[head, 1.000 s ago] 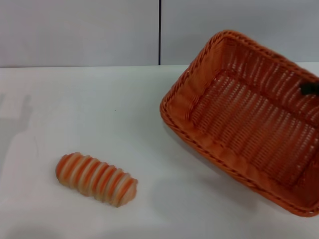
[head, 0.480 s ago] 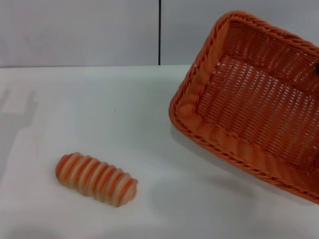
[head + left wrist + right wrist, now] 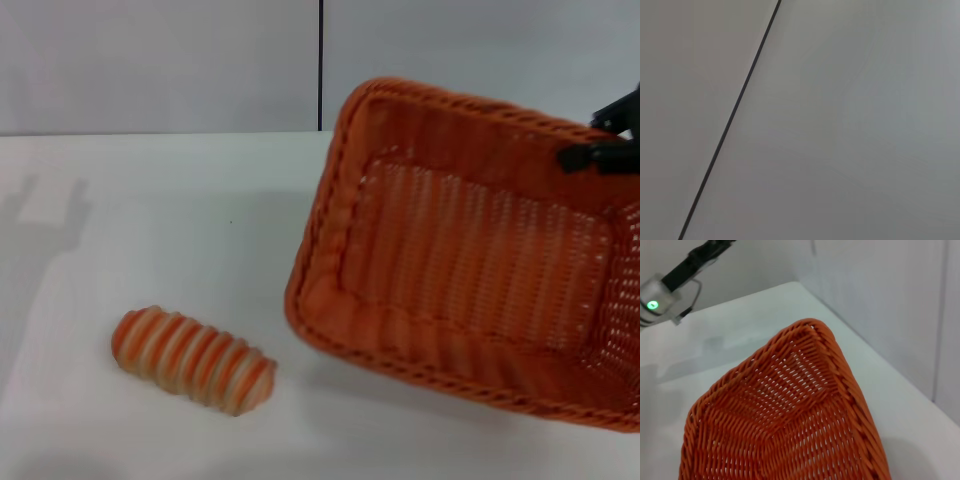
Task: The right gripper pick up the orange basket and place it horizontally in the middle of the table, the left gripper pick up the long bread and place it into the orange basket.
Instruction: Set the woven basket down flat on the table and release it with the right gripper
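Observation:
The orange basket [image 3: 460, 270] hangs tilted above the right half of the white table [image 3: 150, 220], its open side facing me. My right gripper [image 3: 598, 150] is shut on the far right rim, and only its black tip shows at the frame's edge. In the right wrist view the basket [image 3: 790, 415] fills the lower part, with no fingers showing. The long bread [image 3: 192, 360] lies on the table at the front left, striped side up, well apart from the basket. Of the left arm [image 3: 670, 282] only a grey segment with a green light and part of its black gripper show.
A grey wall with a dark vertical seam [image 3: 321, 65] stands behind the table's far edge. The left wrist view shows only that wall and its seam [image 3: 730, 120]. Bare tabletop lies between the bread and the basket.
The basket has swung left toward the table's middle and turned, its near corner now closer to the bread. The right gripper's tip now shows more fully. The bread has not moved.

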Controlling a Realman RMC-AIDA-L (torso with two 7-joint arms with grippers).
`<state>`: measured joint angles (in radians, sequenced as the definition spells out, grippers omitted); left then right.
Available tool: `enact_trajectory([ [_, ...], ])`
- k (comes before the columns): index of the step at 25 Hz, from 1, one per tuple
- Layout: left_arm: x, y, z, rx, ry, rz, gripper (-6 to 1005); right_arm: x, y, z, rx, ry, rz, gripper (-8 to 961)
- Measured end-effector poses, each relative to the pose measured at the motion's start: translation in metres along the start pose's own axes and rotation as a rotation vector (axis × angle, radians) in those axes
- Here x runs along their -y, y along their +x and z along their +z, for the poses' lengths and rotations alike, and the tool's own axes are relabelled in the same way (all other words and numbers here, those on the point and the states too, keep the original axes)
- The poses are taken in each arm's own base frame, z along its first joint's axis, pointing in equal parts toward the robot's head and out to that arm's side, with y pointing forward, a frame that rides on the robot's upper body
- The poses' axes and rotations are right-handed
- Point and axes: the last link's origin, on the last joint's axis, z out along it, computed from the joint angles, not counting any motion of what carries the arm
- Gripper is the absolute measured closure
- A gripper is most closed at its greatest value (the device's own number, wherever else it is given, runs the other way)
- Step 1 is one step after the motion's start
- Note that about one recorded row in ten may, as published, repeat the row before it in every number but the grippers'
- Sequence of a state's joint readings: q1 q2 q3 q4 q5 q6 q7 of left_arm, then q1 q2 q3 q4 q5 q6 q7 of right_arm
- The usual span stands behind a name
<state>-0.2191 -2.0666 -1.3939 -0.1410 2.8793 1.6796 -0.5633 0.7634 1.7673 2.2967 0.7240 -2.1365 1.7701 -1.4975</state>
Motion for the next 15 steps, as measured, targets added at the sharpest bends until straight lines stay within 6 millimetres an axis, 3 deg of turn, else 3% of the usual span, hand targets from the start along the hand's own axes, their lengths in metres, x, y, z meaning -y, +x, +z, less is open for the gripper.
enact_trajectory([
  [15,0.0,-0.002,0.002,0.007,-0.001,-0.001,324,-0.015,-0.003,0.047,-0.066,-0.143,-0.045,801],
])
